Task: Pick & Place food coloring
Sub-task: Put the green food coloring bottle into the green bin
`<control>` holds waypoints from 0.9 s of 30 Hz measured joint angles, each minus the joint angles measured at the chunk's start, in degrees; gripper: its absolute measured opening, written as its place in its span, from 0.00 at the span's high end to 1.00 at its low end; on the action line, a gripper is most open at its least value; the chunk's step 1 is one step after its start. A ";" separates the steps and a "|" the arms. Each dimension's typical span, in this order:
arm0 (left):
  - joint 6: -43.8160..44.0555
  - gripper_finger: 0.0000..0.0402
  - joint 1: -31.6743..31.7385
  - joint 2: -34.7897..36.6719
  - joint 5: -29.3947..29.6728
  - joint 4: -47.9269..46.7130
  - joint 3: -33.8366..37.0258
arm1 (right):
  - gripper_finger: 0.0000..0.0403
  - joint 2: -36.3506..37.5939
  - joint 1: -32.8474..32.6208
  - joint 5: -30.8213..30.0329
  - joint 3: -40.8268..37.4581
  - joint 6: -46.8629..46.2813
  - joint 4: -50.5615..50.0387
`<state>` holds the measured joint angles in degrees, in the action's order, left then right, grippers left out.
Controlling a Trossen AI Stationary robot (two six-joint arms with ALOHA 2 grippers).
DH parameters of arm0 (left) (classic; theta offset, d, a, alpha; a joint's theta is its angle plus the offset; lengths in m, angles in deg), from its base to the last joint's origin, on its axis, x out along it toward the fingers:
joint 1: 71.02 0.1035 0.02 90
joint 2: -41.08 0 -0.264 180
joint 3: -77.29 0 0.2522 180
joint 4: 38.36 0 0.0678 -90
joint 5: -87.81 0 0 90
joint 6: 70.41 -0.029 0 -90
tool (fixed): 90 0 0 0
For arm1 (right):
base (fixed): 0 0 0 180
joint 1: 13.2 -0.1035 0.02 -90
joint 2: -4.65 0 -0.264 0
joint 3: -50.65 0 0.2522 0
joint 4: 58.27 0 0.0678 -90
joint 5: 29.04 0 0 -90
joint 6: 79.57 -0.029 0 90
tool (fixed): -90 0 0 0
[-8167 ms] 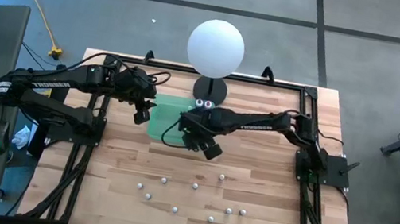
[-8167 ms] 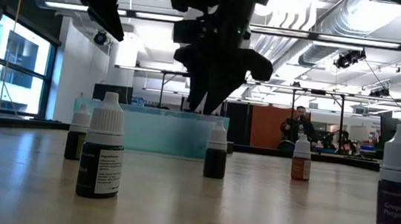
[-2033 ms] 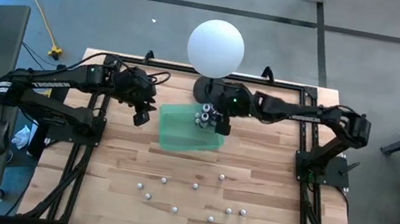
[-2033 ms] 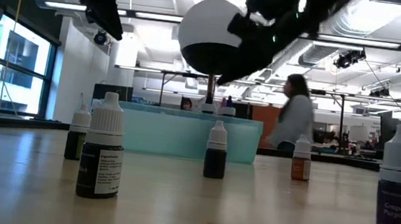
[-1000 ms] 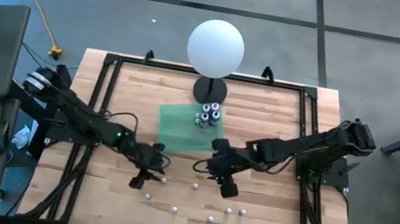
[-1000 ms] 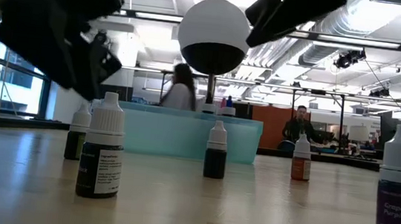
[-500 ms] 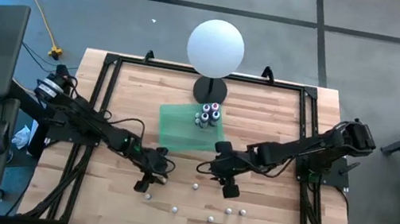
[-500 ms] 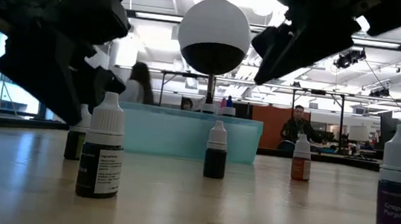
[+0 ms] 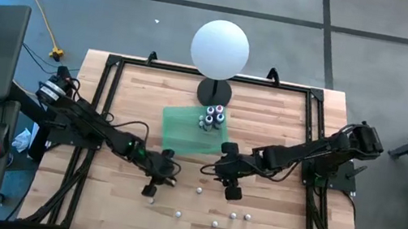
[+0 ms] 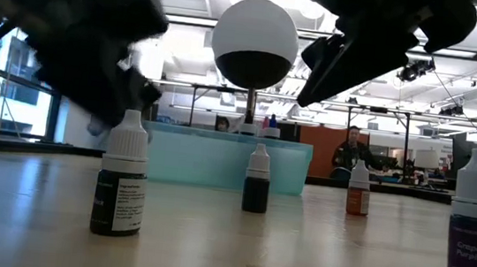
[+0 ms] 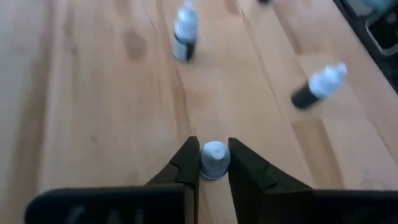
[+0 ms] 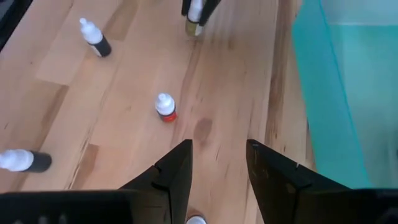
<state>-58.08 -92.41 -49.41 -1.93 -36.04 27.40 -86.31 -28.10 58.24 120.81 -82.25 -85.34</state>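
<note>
- Between the left gripper's (image 11: 214, 177) fingers sits a small bottle (image 11: 214, 160), cap toward the wrist camera, so its long axis runs roughly upright; whether it leans I cannot tell.
- In the high view that same bottle is held up off the table in the left gripper (image 9: 163, 172), near the table's middle, just in front of the green tray (image 9: 181, 131).
- Pinched on the bottle's cap, the left fingers (image 11: 186, 168) touch it on both sides.
- Low over the wood, the left arm (image 9: 95, 126) reaches in from the table's left edge, stretched long toward the centre.
- Elsewhere, loose bottles stand upright: one (image 9: 199, 188) between the two grippers, others (image 9: 234, 215) nearer the front edge, and a dark one (image 10: 121, 175) close to the low camera.
- Inside the tray's far corner a cluster of bottles (image 9: 212, 117) stands together, by the lamp's (image 9: 220, 48) base.
- Right gripper (image 9: 232, 186) hangs with its fingers (image 12: 177, 168) spread and holding nothing; a red-banded bottle (image 12: 165, 107) stands upright ahead of them, apart.
- From the table's right side the right arm (image 9: 304, 153) bends inward, its gripper just beside the tray's front right corner.
- Beyond the table, in the low view, a person (image 10: 354, 150) shows in the room.
</note>
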 joint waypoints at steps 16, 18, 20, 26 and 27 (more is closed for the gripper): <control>-9.51 0.86 22.43 11.30 9.47 -15.43 -8.44 | 0.65 0.00 0.02 -0.15 0.00 -1.09 0.49; -9.60 0.84 26.63 9.69 8.37 -15.13 -8.47 | 0.65 0.00 0.02 -0.13 0.00 -1.06 0.79; -9.64 0.82 30.09 7.77 6.74 -15.98 -8.34 | 0.65 0.00 0.02 -0.12 0.00 -0.96 0.81; -9.10 0.81 34.94 1.04 3.70 -12.81 -8.41 | 0.65 0.00 0.02 -0.13 0.00 -0.93 0.76; -9.10 0.81 35.23 -0.02 3.70 -12.15 -8.41 | 0.65 0.00 0.02 -0.14 0.00 -0.92 0.73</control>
<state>-67.18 -57.18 -49.42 1.78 -48.19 18.99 -86.31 -28.08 58.10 120.81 -83.16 -84.61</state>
